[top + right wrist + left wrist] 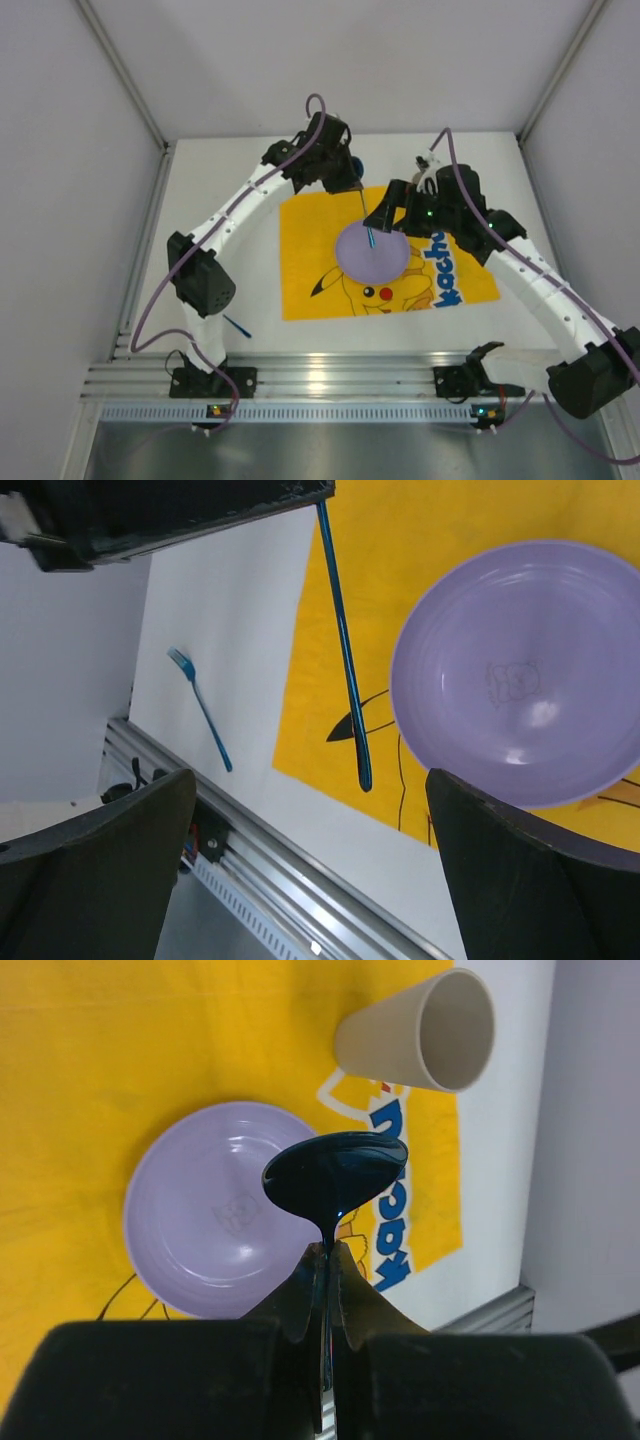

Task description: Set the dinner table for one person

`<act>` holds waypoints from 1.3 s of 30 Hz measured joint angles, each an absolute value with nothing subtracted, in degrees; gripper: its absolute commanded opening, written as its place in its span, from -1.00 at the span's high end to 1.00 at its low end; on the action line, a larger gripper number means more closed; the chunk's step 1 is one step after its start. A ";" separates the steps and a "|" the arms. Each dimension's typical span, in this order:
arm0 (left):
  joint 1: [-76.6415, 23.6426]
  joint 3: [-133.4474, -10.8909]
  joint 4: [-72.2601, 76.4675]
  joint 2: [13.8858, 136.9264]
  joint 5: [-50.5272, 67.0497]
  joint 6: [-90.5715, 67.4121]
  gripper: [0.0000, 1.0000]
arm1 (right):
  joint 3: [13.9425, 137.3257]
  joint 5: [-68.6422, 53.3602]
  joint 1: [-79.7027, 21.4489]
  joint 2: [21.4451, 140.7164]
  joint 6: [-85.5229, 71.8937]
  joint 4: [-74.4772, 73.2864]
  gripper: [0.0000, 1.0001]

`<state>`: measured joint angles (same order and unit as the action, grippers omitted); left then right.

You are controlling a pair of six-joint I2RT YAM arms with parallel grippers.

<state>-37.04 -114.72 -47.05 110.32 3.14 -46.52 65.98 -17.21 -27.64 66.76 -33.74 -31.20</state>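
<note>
Worktop (400, 335) white, flat, under both arms, metal rail (330, 380) at near edge. Yellow mat (310, 250) on its middle. Purple plate (372, 250) on mat. Right hand (310, 780) fingers wide apart. Left hand (325, 1280) clamped on blue spoon (335, 1175), above plate. Tan cup (420, 1030) near mat's edge. Blue fork (200, 708) on bare worktop near rail.

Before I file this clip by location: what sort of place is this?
Probably a robot test booth, not a home: white walls, a ribbed aluminium rail, left arm and right arm bolted on.

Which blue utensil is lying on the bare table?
The fork, on bare white tabletop beside the mat; the spoon is held by the left hand.
</note>
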 measured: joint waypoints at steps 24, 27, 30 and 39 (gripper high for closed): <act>-39.81 -109.67 -44.88 106.34 8.40 -49.69 1.00 | 59.24 -19.22 -29.41 70.39 -36.60 -22.33 1.00; -39.79 -108.47 -44.03 106.24 8.86 -49.82 0.49 | 59.16 -18.83 -29.39 70.26 -36.18 -23.24 1.00; -39.86 -107.26 -44.05 106.06 8.75 -48.88 -0.24 | 58.37 -17.63 -28.77 68.36 -35.57 -25.23 1.00; -39.05 -95.85 -49.06 99.53 -1.83 -46.59 -0.90 | 47.99 -13.78 -17.72 53.21 -32.08 -36.32 1.00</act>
